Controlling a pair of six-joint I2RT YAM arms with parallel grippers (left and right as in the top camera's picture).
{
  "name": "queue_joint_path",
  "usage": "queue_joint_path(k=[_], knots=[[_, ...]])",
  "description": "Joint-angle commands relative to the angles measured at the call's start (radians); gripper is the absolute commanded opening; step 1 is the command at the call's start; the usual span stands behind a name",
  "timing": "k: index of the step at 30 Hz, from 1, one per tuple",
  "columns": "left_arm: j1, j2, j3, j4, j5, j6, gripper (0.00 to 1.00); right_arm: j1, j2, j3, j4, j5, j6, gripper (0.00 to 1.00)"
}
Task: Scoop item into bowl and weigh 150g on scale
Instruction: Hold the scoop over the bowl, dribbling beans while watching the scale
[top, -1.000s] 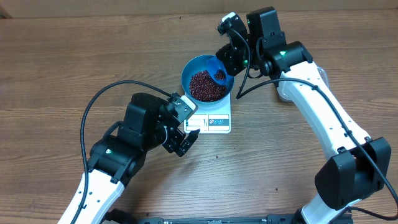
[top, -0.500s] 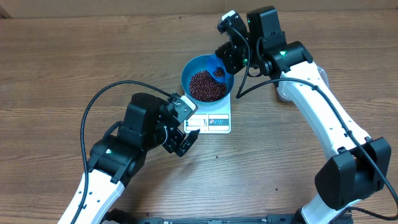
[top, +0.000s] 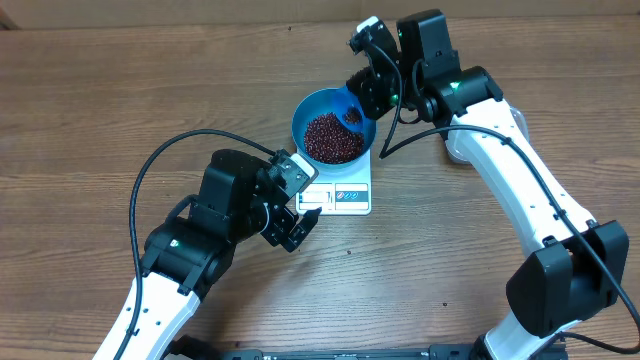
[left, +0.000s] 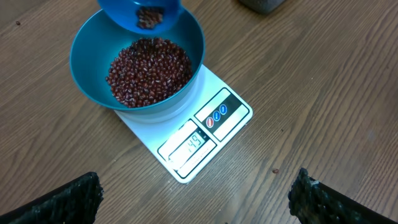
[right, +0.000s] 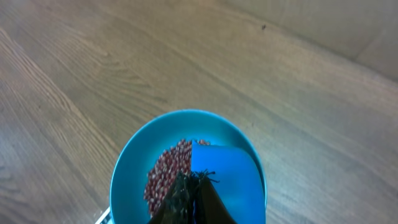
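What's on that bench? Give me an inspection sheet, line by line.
Surface: wooden table.
Job's things: blue bowl on white scale, holding beans; blue scoop with a few beans above the bowl's rim.
Clutter: one dark speck beside the scale.
Grippers: left gripper open, empty, near the scale; right gripper shut on the scoop.
Cables: black cable looped over left arm; another by right arm.
Surroundings: nothing seen.

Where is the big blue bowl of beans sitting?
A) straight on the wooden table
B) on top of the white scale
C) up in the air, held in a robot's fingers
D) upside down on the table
B: the blue bowl, with beans inside it, sits on top of the white scale, whose front edge pokes out from under it.
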Motion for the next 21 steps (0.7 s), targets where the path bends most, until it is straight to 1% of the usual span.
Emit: queue_joint_path(k=[1, 6, 12, 17, 21], knots=[[0.004, -0.011, -0.005, 0.0, 0.015, 0.008, 0.99, 0.003, -0.006, 0.031, -0.008, 0.001, 0.0, 0.04], [0.004, -0.011, -0.005, 0.0, 0.015, 0.008, 1.0, 0.003, -0.006, 0.031, 0.033, 0.001, 0.0, 0.04], [0.004, -0.011, -0.005, 0.0, 0.015, 0.008, 0.99, 0.003, -0.006, 0.031, -0.011, -0.006, 0.0, 0.04], [0.004, -0.011, -0.005, 0.0, 0.015, 0.008, 0.99, 0.003, -0.006, 0.031, 0.034, -0.006, 0.001, 0.04], [0.004, -0.011, -0.005, 0.0, 0.015, 0.008, 1.0, 0.003, -0.006, 0.031, -0.013, -0.006, 0.001, 0.04]])
